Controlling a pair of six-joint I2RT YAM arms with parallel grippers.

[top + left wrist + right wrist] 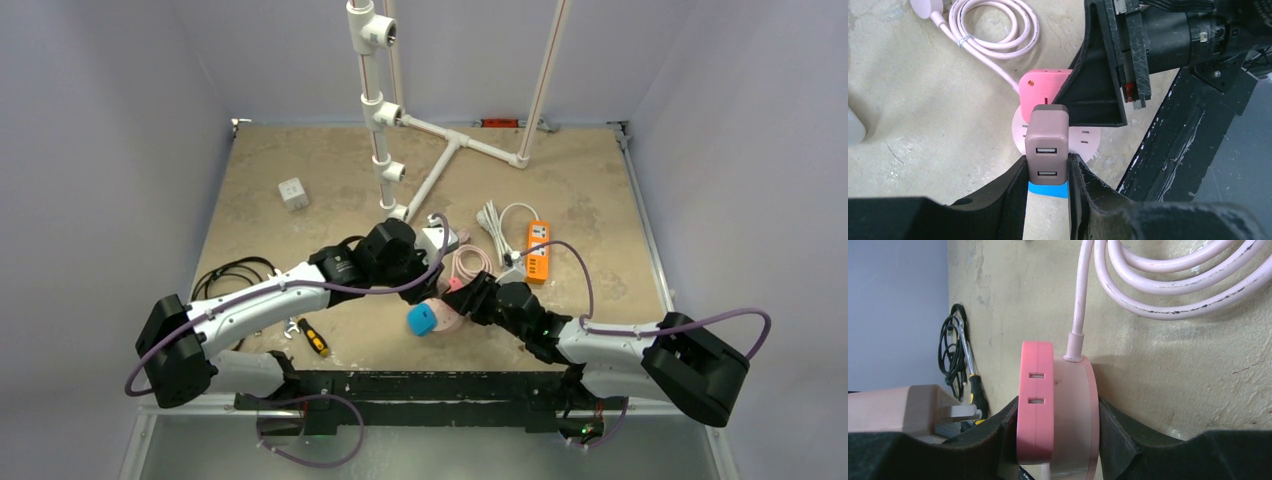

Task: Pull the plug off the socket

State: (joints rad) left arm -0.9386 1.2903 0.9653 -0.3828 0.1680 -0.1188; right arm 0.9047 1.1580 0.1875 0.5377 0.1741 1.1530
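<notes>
At the left of the right wrist view the plug (903,407) lies long axis across the frame, its bare prongs (964,413) pointing right at the socket (1036,390), so I judge them out of the slots. My left jaws are closed on the plug's sides. My right jaws pinch the socket at centre frame, above the worktop (1173,380). Any further pull runs leftward, along that axis.

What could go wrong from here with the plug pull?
1. The left hand pinches only the rear end of the plug, so it may slip or tilt.
2. Its prongs sit close to the socket, a bare tip in view; they could catch.
3. The coiled cable may tug the socket in the right hand.
</notes>
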